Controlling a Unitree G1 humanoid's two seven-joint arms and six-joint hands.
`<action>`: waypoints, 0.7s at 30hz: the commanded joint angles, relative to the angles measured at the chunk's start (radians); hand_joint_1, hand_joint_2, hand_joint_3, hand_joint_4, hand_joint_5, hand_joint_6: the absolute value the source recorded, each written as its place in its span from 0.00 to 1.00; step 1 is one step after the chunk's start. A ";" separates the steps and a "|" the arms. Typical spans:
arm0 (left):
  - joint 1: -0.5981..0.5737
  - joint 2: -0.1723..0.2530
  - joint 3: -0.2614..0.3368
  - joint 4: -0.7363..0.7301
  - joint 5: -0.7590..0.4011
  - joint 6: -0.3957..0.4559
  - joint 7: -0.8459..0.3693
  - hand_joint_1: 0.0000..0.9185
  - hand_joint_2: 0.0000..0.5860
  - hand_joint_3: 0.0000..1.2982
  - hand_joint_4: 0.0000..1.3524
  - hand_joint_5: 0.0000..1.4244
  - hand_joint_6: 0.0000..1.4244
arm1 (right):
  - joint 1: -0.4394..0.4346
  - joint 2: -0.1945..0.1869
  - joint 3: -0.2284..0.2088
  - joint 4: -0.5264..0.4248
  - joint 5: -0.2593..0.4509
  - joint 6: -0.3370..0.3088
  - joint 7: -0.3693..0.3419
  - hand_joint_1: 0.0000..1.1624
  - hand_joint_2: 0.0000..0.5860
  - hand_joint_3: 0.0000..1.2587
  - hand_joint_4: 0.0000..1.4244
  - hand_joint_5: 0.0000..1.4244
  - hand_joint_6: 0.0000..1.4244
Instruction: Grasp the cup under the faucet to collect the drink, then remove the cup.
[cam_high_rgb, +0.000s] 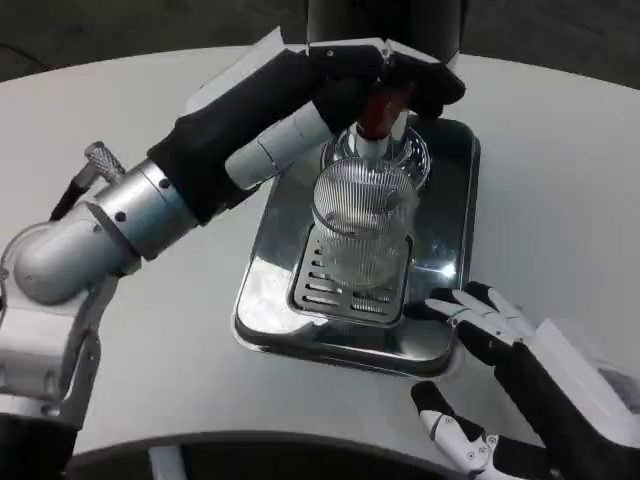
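One ribbed clear cup (362, 225) stands on the slotted grate (345, 290) of one steel drip tray (262, 300), at the tabletop's (560, 180) centre, directly under the faucet (378, 118). The left hand (330, 85) reaches from eight o'clock up to the faucet; whether its fingers are closed I cannot tell. The right hand (495, 385) sits at five o'clock beside the tray's corner, fingers (460, 305) spread apart, holding nothing.

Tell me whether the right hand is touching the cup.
Apart. The head view shows the right hand open beside the tray's front right corner, with bare tray between its fingertips and the ribbed clear cup on the grate.
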 joint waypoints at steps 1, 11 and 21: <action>0.006 0.017 -0.029 0.006 0.028 -0.027 -0.027 0.00 0.06 0.36 0.25 0.24 0.14 | 0.008 0.006 0.003 -0.011 0.004 0.000 -0.013 0.42 0.87 0.16 0.06 0.00 0.00; 0.011 0.036 -0.046 0.009 0.058 -0.068 -0.022 0.00 0.07 0.37 0.26 0.24 0.15 | 0.012 0.016 0.009 -0.006 0.003 0.002 -0.021 0.43 0.88 0.16 0.06 0.00 0.00; 0.017 0.042 -0.041 0.005 0.059 -0.068 -0.015 0.00 0.07 0.37 0.26 0.25 0.15 | 0.003 0.078 -0.003 0.019 0.044 0.055 -0.048 0.55 0.55 0.12 0.09 0.05 0.03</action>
